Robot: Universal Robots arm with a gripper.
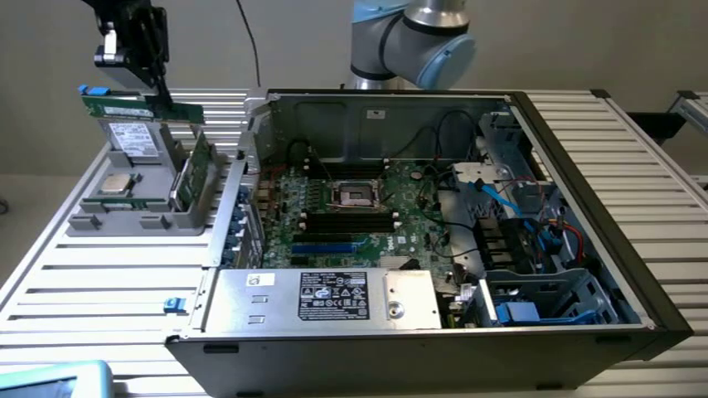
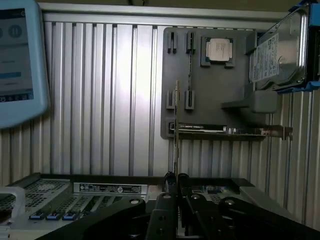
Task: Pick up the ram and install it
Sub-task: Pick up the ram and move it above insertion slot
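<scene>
The ram (image 1: 131, 108), a thin green stick, hangs level in the air above the grey parts holder (image 1: 94, 220) at the exterior view's far left. My gripper (image 1: 162, 101) is shut on it from above. In the wrist view the ram (image 2: 176, 125) appears edge-on as a thin strip rising from between my shut fingertips (image 2: 175, 178). The open computer case (image 1: 575, 149) lies toward the exterior view's right, with the motherboard's black memory slots (image 1: 348, 220) below the processor socket (image 1: 356, 194).
The holder (image 2: 215, 92) carries a silver processor chip (image 2: 219, 49), a grey drive (image 2: 277, 52), a second green stick (image 1: 195, 172) standing on edge and an expansion card (image 2: 225, 130). A light-blue tablet (image 2: 20, 60) sits at the table's edge. The power supply (image 1: 321, 298) covers the case's near side.
</scene>
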